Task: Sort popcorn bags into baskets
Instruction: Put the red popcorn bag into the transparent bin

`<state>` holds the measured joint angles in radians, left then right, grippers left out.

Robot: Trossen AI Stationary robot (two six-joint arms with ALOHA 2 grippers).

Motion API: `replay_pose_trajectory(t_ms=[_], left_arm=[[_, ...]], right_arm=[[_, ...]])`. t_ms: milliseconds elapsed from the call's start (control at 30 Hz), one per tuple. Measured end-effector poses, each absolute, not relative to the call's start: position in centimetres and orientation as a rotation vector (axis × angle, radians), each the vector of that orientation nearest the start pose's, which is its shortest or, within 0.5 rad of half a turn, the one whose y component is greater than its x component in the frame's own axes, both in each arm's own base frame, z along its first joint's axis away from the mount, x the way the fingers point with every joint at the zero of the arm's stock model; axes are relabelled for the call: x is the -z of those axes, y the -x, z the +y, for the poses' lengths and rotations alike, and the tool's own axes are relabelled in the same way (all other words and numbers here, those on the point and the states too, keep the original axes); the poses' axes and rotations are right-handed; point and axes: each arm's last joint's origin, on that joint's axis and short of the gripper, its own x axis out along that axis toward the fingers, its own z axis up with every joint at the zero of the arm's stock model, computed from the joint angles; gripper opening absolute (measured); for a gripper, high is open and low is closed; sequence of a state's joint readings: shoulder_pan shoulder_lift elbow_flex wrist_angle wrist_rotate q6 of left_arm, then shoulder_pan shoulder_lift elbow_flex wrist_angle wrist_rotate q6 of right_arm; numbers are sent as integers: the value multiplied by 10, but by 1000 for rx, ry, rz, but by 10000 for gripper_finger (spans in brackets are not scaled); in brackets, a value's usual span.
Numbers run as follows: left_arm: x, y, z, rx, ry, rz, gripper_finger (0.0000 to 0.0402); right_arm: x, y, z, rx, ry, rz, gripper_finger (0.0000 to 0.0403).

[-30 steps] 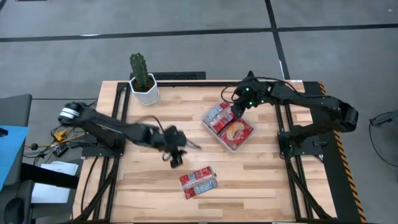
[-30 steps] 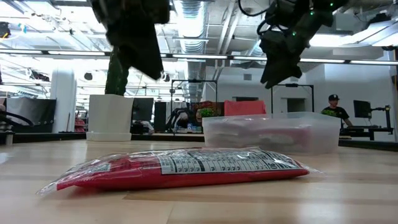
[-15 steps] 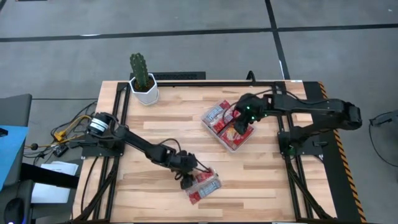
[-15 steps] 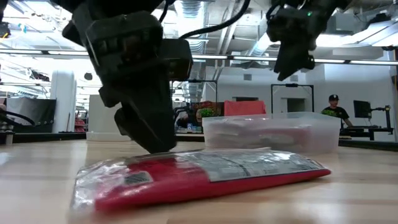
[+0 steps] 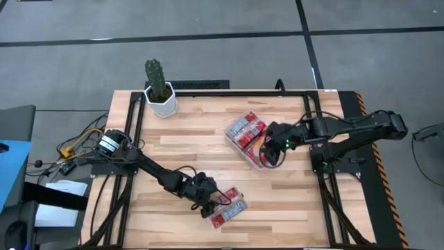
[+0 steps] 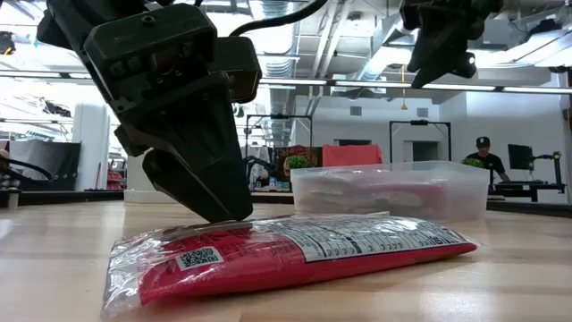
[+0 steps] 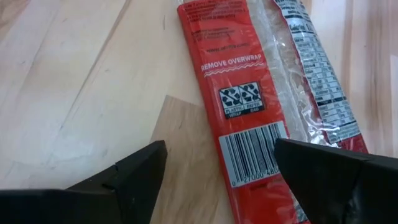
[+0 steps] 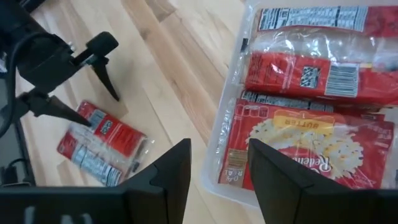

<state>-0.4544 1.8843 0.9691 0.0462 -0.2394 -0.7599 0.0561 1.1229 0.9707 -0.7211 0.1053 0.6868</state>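
Left gripper point(image 5: 210, 206): down at the counter's front middle, fingers spread wide, one finger point(image 7: 124, 177) on bare wood and the other over the packet; nothing gripped.
Loose packet: flat red foil popcorn bag point(image 5: 227, 207) lying on the light wooden slatted counter point(image 5: 173, 153), back side up, barcode and nutrition panel showing in the left wrist view point(image 7: 249, 124); one end lies under the left gripper's fingertips in the low view point(image 6: 286, 255).
Basket: shallow clear plastic rectangular tray point(image 5: 239, 148) at the counter's right-centre, set at an angle, holding several red popcorn bags point(image 8: 311, 81), one face up with a yellow popcorn picture.
Right gripper point(image 5: 272, 154): just beside the tray's near right edge, raised above the counter, fingers parted and empty.
Back left corner: green cactus in a white pot point(image 5: 159, 94), well apart from the bags.
Background: a person point(image 6: 483, 156) far off in the room.
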Motion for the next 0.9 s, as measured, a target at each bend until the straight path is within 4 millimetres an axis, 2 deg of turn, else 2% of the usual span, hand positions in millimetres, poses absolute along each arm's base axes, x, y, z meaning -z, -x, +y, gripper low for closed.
replay_pose_trajectory(t_ms=[133, 300, 500, 733, 900], left_arm=[[-123, -325, -155, -121, 417, 840, 293], [-106, -325, -155, -156, 416, 896, 273], [-94, -330, -154, -149, 455, 916, 179], [-93, -337, -139, -104, 534, 953, 23], [-98, -340, -130, -102, 557, 941, 4]], right_arm=[[-287, -219, 23, 365, -530, 817, 184], [-286, -220, 33, 359, -531, 814, 179], [-286, -218, 39, 339, -525, 824, 170], [-286, -219, 38, 343, -542, 814, 164], [-287, -219, 46, 335, -595, 800, 166]])
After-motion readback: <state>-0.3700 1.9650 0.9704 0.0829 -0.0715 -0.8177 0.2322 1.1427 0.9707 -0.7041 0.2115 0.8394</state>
